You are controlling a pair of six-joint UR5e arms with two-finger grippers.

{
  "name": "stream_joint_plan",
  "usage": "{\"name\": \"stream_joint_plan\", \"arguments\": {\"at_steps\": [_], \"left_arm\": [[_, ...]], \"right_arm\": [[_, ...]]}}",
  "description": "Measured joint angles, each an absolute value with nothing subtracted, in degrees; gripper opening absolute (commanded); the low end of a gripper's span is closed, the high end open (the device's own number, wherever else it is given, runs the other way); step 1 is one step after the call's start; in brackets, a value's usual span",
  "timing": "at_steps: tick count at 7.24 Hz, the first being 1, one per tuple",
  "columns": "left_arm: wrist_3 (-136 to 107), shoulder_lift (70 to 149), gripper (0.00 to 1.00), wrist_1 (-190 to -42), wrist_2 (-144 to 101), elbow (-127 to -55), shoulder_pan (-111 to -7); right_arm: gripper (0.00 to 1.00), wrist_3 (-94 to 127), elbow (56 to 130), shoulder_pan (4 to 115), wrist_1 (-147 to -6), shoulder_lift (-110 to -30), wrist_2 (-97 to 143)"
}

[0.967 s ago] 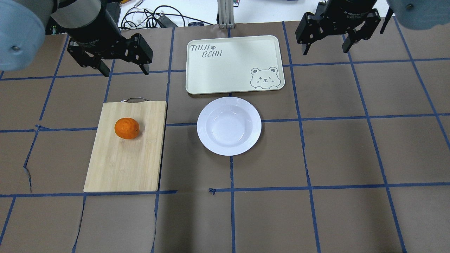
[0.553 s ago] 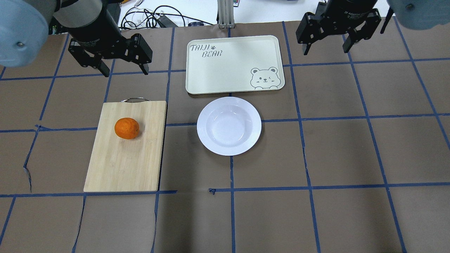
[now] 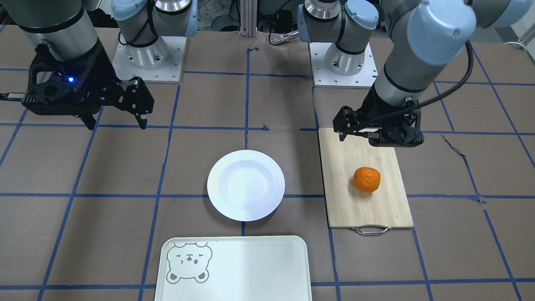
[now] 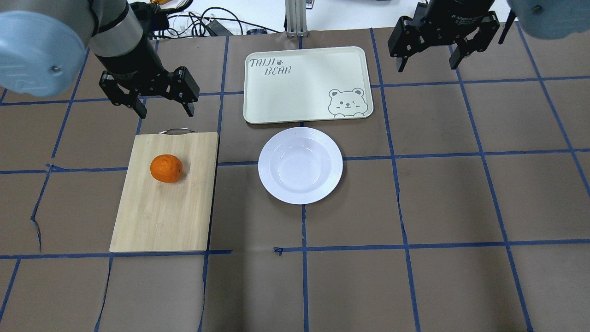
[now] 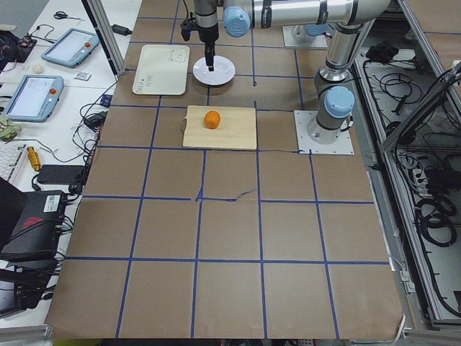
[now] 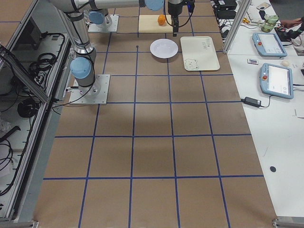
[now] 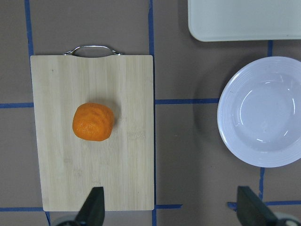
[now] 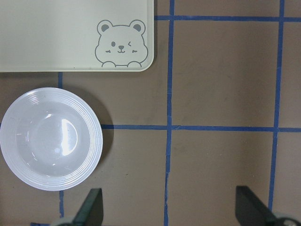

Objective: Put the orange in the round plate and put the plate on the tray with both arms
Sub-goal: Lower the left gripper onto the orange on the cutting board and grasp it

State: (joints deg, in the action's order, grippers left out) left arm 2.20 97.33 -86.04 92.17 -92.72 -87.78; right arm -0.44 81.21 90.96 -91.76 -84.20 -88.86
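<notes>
- Left gripper [image 4: 166,113] is the only thing that has moved. It has dropped lower near the handle end of the cutting board [image 4: 161,216]. Fingers are wide apart and hold nothing.
- It is not over the fruit yet. In the left wrist view the orange [image 4: 166,168] sits ahead of the open fingertips.
- Orange is unchanged: on the board, left of centre, toward the handle end, untouched.
- My read: this is the start of the reach for the orange. The pick isn't made and no task step is complete.
- Round plate [image 4: 267,177] hasn't shifted. It's empty, at mid-table, just near of the tray [image 4: 295,92] and not touching it.
- Tray is bare and in the same spot.
- Right gripper [image 4: 427,68] holds its place at the far right, high, fingers apart and empty. It looks parked until the plate lift needs it.
</notes>
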Motion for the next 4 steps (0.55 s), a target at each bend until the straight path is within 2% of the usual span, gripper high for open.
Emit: {"name": "stream_joint_plan", "arguments": {"at_steps": [4], "left_arm": [[8.9,105.0,1.00,-77.6,97.1,-99.0,-83.6]], "right_arm": [[1.00,-0.4,81.2,91.1,-91.8,-84.2,-88.9]]}}
